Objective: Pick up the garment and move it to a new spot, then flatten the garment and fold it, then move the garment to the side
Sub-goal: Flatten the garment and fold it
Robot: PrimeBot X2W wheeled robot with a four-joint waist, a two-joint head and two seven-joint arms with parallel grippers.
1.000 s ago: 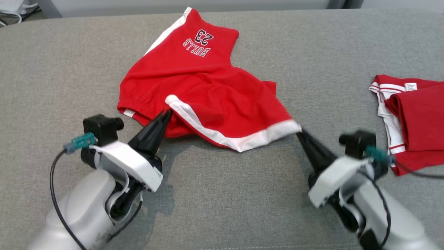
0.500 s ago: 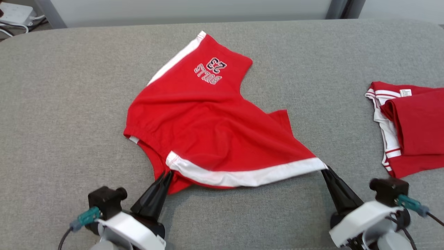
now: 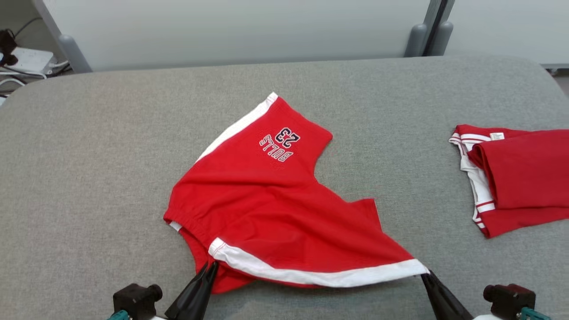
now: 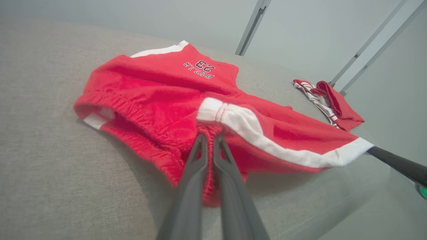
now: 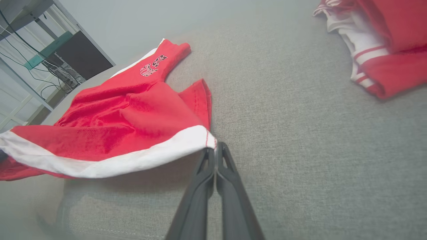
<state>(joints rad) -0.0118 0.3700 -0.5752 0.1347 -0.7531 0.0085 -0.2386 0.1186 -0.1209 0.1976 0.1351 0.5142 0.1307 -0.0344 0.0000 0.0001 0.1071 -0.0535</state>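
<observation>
Here, the head view. Item: garment (image 3: 275,209), one pair of red shorts, lying crumpled on the near middle of the grey fabric surface (image 3: 89,155).
- White side stripe (image 3: 235,129) along the far-left edge of the far leg.
- Print (image 3: 280,144) reading "BULLS 23", dark letters edged white, upside down from this side.
- White hem band (image 3: 320,276) drawn taut along the near edge, spanning from one gripper to the other.
- The cloth is creased, the near leg lying across the rest, and a small red flap pokes out to the right.
- Left gripper (image 3: 210,266): clenched on red fabric just under the band's left end.
- Right gripper (image 3: 424,276): clenched on the band's right corner.
- Folded garment (image 3: 520,178), red with white trim, lies well apart at the right edge.

Left wrist view. The jaws are pressed together with a tuck of red cloth pinched between them, directly below the band's end. The gathered waistband (image 4: 126,106) curves off to the left, with a white patch at its end. A shadow lies under the near edge. At the right, the other arm's dark finger meets the band's corner.

Right wrist view. The jaws are closed, with the corner of the white band caught at their tips. The band runs away to the left, and its shadow falls on the surface beneath.
</observation>
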